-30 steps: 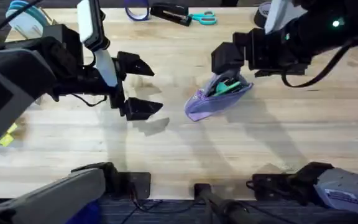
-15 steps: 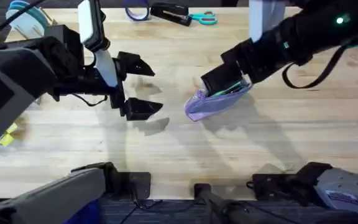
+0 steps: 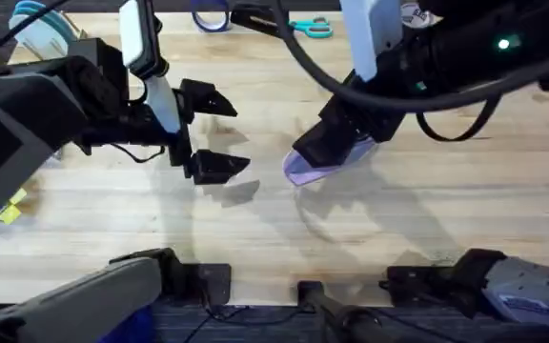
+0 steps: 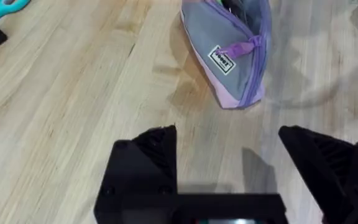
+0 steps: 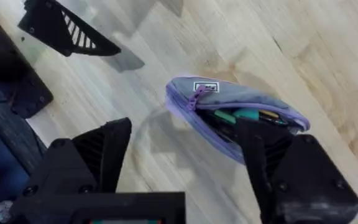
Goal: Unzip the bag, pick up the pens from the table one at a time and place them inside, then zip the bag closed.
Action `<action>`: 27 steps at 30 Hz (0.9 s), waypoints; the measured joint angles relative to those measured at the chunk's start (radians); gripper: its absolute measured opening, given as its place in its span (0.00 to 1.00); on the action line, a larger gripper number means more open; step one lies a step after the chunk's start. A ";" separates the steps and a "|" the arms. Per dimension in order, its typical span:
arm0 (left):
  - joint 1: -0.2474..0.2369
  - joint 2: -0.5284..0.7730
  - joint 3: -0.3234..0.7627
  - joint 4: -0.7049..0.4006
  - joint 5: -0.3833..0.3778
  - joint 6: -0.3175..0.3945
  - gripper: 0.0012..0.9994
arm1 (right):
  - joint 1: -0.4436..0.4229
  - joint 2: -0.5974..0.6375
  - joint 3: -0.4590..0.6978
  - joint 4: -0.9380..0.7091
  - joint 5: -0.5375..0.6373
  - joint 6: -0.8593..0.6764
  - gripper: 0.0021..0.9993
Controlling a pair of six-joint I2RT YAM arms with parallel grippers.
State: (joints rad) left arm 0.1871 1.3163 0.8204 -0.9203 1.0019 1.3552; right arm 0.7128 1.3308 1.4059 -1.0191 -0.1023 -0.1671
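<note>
Fingers of right gripper point(image 5: 185, 168) spread apart, poised well above bag point(image 5: 238, 118) — nothing clamped. Left gripper point(image 3: 219, 133) fingers also apart, empty, hovering over bench point(image 3: 255, 219) well left of bag. Bag lies mid-bench, zipper open along its top; green pens point(image 5: 238, 115) visible inside. No loose pens seen on bench. Judgement: unzipping and loading look done — zipping shut remains, puller point(image 5: 196, 98) sitting at labelled end.
</note>
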 joint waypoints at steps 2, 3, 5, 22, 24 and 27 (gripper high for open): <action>0.000 0.000 0.000 0.000 0.000 0.000 0.99 | 0.000 0.000 0.000 0.001 0.000 -0.004 1.00; 0.000 0.000 0.000 0.000 0.000 0.000 0.99 | 0.000 0.000 0.000 0.002 -0.002 -0.006 1.00; 0.000 0.000 0.000 0.000 0.000 0.000 0.99 | 0.000 0.000 0.000 0.002 -0.004 -0.010 1.00; 0.000 0.000 0.000 0.000 0.000 0.000 0.99 | 0.001 0.050 0.003 0.004 -0.011 -0.017 1.00; 0.000 0.000 0.000 0.000 0.000 0.000 0.99 | 0.000 0.072 0.003 0.018 -0.011 -0.017 1.00; 0.000 0.000 0.000 0.000 0.000 0.000 0.99 | 0.000 0.104 0.003 0.042 -0.011 -0.017 1.00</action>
State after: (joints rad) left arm 0.1871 1.3163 0.8204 -0.9203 1.0019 1.3552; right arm 0.7132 1.4347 1.4094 -0.9770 -0.1135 -0.1844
